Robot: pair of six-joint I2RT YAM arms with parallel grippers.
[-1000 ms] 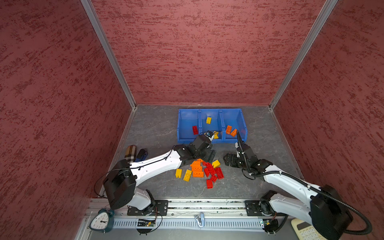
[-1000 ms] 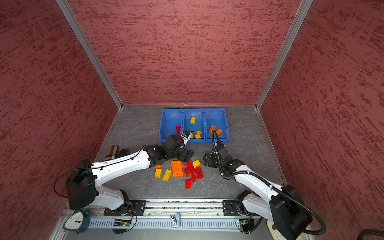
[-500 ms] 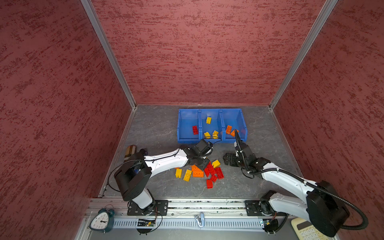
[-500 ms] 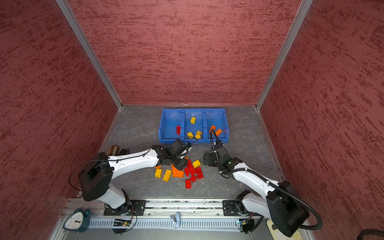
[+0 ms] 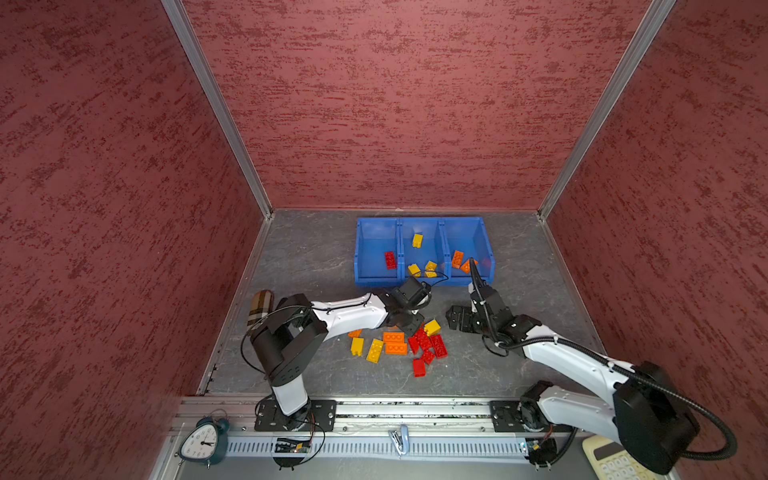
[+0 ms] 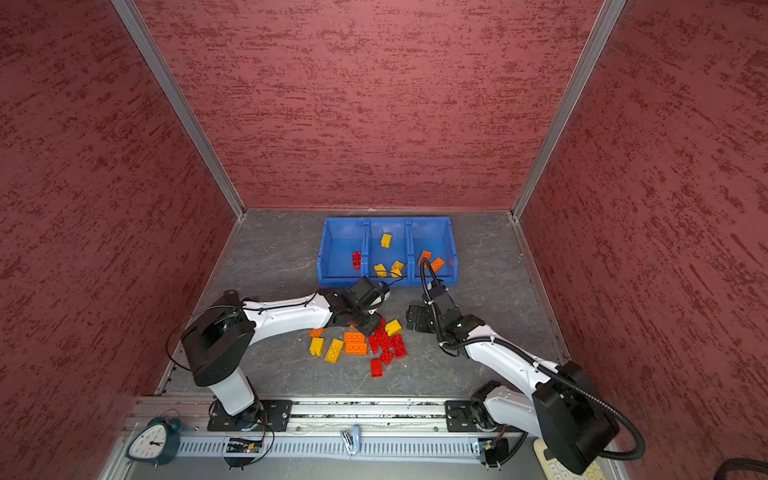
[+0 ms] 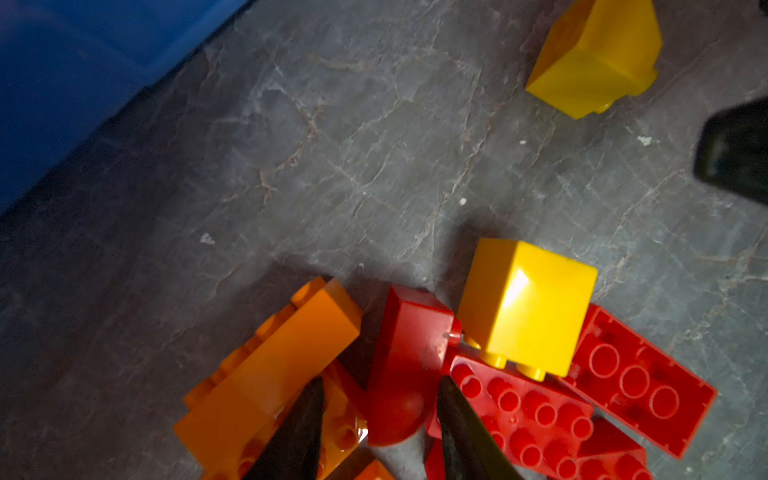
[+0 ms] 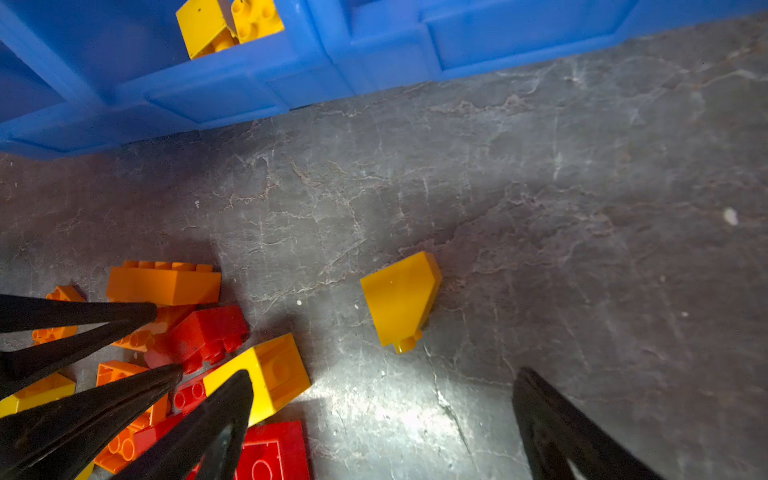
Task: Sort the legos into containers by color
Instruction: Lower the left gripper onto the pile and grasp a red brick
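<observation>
Fingers of the left gripper now straddle a rounded red brick at the far edge of the pile of legos. They are drawn in close on either side. One pad looks to be against the brick, but whether both bite we cannot tell. A second ago this gripper is up at the front lip of the middle container with its fingers wider. It has since swung back down to the pile and narrowed. We read that as a yellow drop finished and a red pick starting.

Most of the legos lie loose in the middle of the table, toward its near edge. Further right, the right gripper hangs much where it was, fingers spread wide with nothing between them. A lone yellow brick sits on the table just ahead of it.

Against the far edge stand the containers. We count one red in the left container, three yellow in the middle and two orange in the right container. We judge the sort barely begun, and the red brick belongs in the left container.
</observation>
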